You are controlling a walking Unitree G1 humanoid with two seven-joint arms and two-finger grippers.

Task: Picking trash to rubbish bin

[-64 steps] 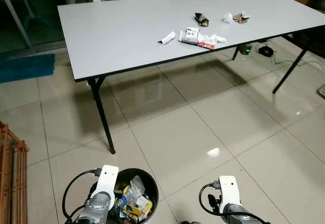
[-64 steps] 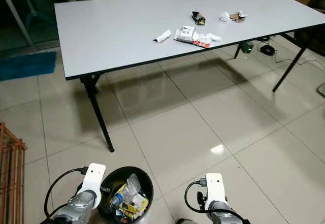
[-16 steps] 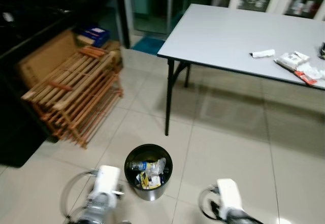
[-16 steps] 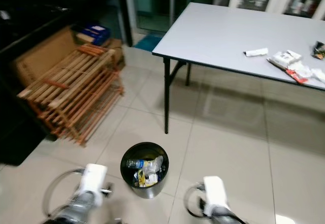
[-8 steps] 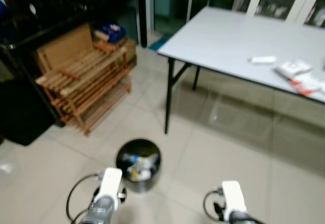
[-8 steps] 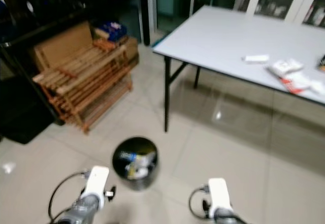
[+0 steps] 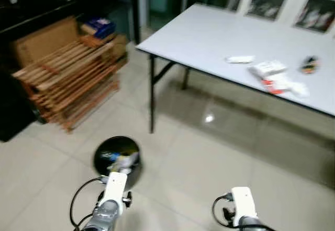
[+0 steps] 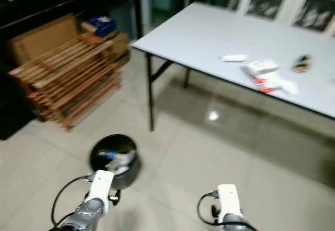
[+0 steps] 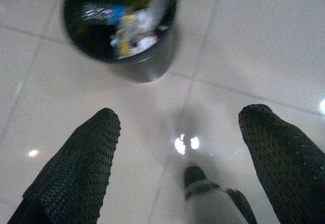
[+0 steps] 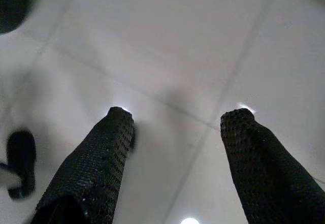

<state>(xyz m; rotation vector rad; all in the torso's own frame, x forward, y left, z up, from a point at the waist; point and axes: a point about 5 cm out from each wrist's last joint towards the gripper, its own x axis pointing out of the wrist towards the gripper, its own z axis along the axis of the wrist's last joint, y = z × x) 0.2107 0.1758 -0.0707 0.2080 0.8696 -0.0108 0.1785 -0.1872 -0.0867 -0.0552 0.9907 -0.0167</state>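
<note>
A black round rubbish bin (image 7: 116, 158) holding several wrappers and a bottle stands on the tiled floor near my left arm; the left wrist view looks down on the bin (image 9: 122, 26). Trash lies on the grey table (image 7: 209, 37): a white crumpled piece (image 7: 239, 59), a white and red packet pile (image 7: 275, 77) and a dark wrapper (image 7: 309, 65). My left gripper (image 9: 180, 127) hangs open above the floor, just short of the bin. My right gripper (image 10: 177, 120) hangs open over bare tiles. Both hold nothing.
A wooden slatted rack (image 7: 65, 79) leans at the left with cardboard boxes (image 7: 42, 40) behind it. The table's black leg (image 7: 152, 92) stands just beyond the bin. White cabinets (image 7: 293, 6) line the back wall. One of my own feet (image 9: 203, 193) stands below the left gripper.
The camera has swung right and the picture is blurred: the bin, rack and table have all shifted left in view. The dark wrapper has come into view. Both grippers stay open.
</note>
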